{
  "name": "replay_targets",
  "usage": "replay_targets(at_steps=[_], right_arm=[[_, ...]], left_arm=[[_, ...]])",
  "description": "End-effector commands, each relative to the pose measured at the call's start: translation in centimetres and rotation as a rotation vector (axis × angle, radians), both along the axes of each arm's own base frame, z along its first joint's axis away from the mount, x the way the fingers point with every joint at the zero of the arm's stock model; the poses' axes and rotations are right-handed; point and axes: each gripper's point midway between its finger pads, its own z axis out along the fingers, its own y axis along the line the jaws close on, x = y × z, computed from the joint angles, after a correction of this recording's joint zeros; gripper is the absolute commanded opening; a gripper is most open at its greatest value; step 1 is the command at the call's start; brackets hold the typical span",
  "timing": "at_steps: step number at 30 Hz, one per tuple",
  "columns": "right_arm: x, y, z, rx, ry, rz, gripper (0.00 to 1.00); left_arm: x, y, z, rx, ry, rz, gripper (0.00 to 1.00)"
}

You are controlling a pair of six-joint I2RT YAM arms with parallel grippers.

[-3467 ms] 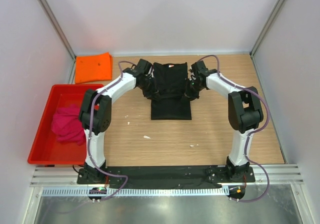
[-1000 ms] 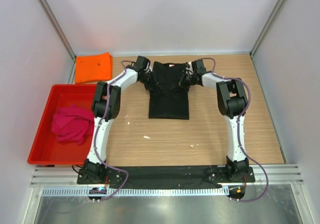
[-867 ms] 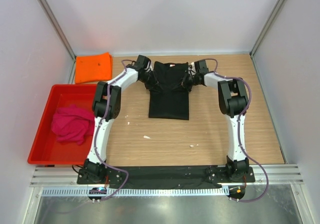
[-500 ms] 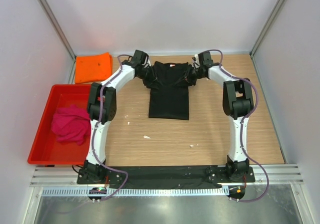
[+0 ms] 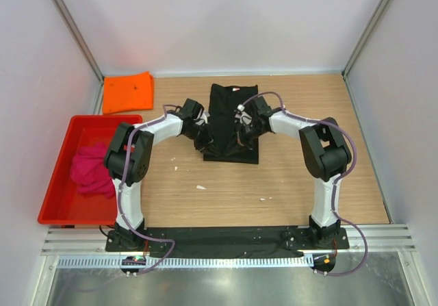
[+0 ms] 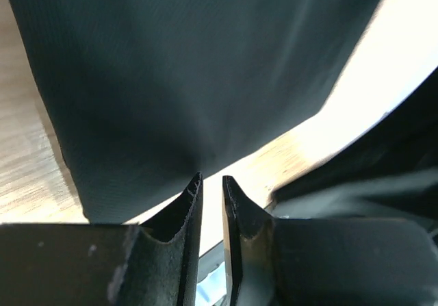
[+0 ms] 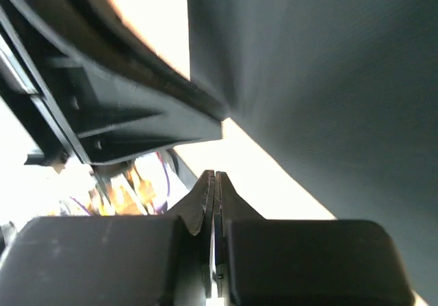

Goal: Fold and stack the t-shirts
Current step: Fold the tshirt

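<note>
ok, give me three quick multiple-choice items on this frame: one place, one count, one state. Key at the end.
1. Where is the magenta t-shirt?
A. in the red tray
B. at the far right corner
C. hanging from the back wall

2. How many t-shirts are in view?
A. two
B. three
C. four

3. The right gripper's fingers are:
A. spread wide
B. pressed together
C. out of the wrist view

Key:
1 A: it lies bunched inside the tray.
2 B: the black t-shirt, the orange t-shirt and the magenta one.
3 B: no gap shows between them in the right wrist view.
</note>
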Motion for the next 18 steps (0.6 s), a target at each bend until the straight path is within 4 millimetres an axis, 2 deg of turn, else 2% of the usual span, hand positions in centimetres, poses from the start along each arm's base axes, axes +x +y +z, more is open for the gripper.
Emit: replay_targets(at_steps=[1,4,12,18], right_arm=[[-2.5,1.5,0.6,0.040,-0.028,0.092,0.01],[-3.0,1.4,-0.3,0.038,0.003,0.084,0.01],[-4.3,0.6,-3.1,0.008,0.058,0.110,0.01],[-4.5,-0.2,-4.6,-0.013,0.075,0.093,0.01]], left_arm=[[0.5,-0.2,1.7,-0.041,-0.095,-0.027,0.18],[-0.2,0.5,0.2,-0.008,-0.072,-0.044,0.17],[-1.6,1.4,-2.2,0.025,-0.034,-0.040,0.16],[-2.0,2.2,-3.5,0.056,-0.019,-0.041,0.15]])
